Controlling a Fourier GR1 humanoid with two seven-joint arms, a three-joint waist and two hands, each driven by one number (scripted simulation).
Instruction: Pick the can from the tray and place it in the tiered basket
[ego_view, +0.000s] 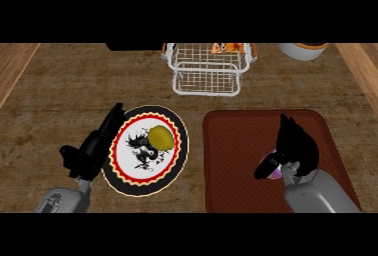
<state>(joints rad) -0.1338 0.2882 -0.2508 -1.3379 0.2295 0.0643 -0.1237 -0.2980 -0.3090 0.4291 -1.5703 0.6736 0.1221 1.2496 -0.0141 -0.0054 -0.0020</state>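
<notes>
The can (275, 173) lies near the middle of the brown tray (236, 150), which fills the 4 o'clock part of the counter, and only a pinkish sliver of it shows (the rest is hidden under the hand). The right hand (299, 147) covers it, thumb hooked round the side facing 9 o'clock and fingers draped over the top toward 12 o'clock, so it reads as still open around the can. I cannot tell whether the can has left the tray floor. The left hand (92, 147) rests with straight fingers at 9 o'clock, just beside a patterned plate (177, 165) that carries a round yellow food item (162, 138). The white tiered basket (207, 80) stands at 12 o'clock, well apart from the tray. A can should be stiff and fairly light, but its smooth round wall is likely slippery and apt to roll if laid down. The best hold is probably round the middle of the wall, thumb opposite fingers, kept upright on the way to the basket's open lower tier
</notes>
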